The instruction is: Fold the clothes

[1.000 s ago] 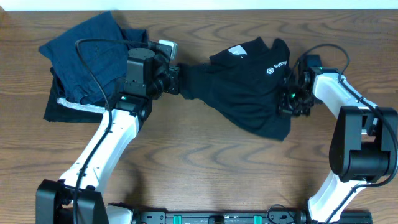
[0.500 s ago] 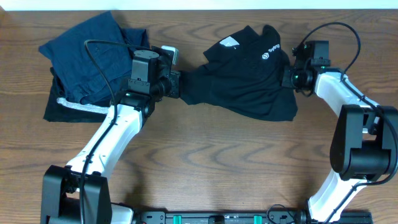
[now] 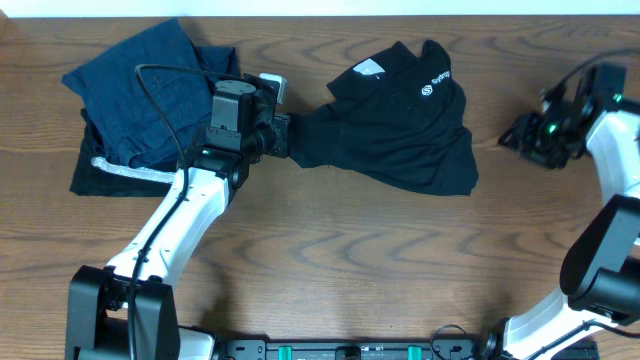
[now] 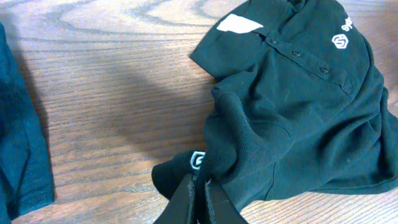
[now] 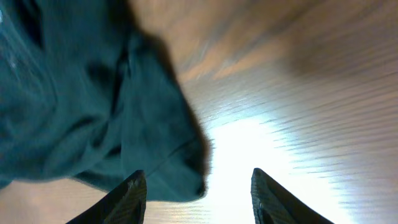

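The clothes, one black top (image 3: 400,125) with a white neck label (image 3: 368,68) and small white logo (image 3: 428,90), lie crumpled at the table's back centre. My left gripper (image 3: 290,135) is shut on the top's left end. In the left wrist view its fingers (image 4: 200,186) pinch a fold of the top (image 4: 298,124) next to a small white logo print (image 4: 197,161). My right gripper (image 3: 512,140) stands open to the right of the top, apart from it. In the right wrist view it (image 5: 198,177) holds nothing, and the top's edge (image 5: 93,112) lies on the wood beyond it.
Navy blue folded garments (image 3: 150,80) sit at the back left, on a black folded piece with a silvery stripe (image 3: 110,172), close behind my left arm. Bare wooden table (image 3: 350,260) fills the front half and the strip right of the top.
My right gripper has let go of the top's right side, opened, and drawn away to the right. The top shifted toward the back, then settled. My left gripper keeps its grip.
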Robot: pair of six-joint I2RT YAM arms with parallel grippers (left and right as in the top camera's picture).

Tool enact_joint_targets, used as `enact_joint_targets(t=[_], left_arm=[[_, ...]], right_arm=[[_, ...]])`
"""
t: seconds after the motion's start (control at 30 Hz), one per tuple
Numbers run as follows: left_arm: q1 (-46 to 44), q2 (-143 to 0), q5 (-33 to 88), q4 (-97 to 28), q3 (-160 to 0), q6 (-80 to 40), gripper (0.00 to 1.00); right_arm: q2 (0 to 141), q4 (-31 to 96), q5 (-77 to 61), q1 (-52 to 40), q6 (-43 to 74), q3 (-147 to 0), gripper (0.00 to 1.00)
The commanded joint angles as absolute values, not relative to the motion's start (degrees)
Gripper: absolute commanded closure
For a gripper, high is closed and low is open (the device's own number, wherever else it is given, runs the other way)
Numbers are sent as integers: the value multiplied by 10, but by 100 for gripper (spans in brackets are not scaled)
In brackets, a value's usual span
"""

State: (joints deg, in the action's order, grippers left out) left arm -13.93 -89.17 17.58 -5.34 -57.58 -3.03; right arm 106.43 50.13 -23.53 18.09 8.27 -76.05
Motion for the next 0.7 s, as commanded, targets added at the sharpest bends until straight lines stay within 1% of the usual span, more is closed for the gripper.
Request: enact_joint_targets(t=[0.0, 0.17, 0.33, 0.37, 0.4, 0.43, 0.57, 0.67], left_arm=[[-140, -892, 168, -51, -582, -34, 94], [-140, -892, 168, -51, -582, -33, 94], [-140, -892, 168, -56, -582, -33, 94], [-140, -892, 168, -56, -582, -33, 94], [-140, -892, 168, -55, -582, -33, 94], [-140, -892, 168, -55, -582, -33, 94], [-140, -892, 168, -55, -582, -34, 94], [-140, -892, 168, -55, -582, -51, 94]], right_arm=[[1072, 472, -335, 171, 82, -691, 48], [1072, 388, -335, 164, 100, -618, 48], [1072, 294, -335, 159, 109, -571, 55], [1072, 272, -335, 157, 109, -562, 62], [1072, 251, -335, 155, 109, -554, 85], [1072, 236, -335, 155, 109, -548, 99], [1071, 221, -351, 162, 113, -561, 99], [1070, 260, -365, 175, 98, -606, 99]])
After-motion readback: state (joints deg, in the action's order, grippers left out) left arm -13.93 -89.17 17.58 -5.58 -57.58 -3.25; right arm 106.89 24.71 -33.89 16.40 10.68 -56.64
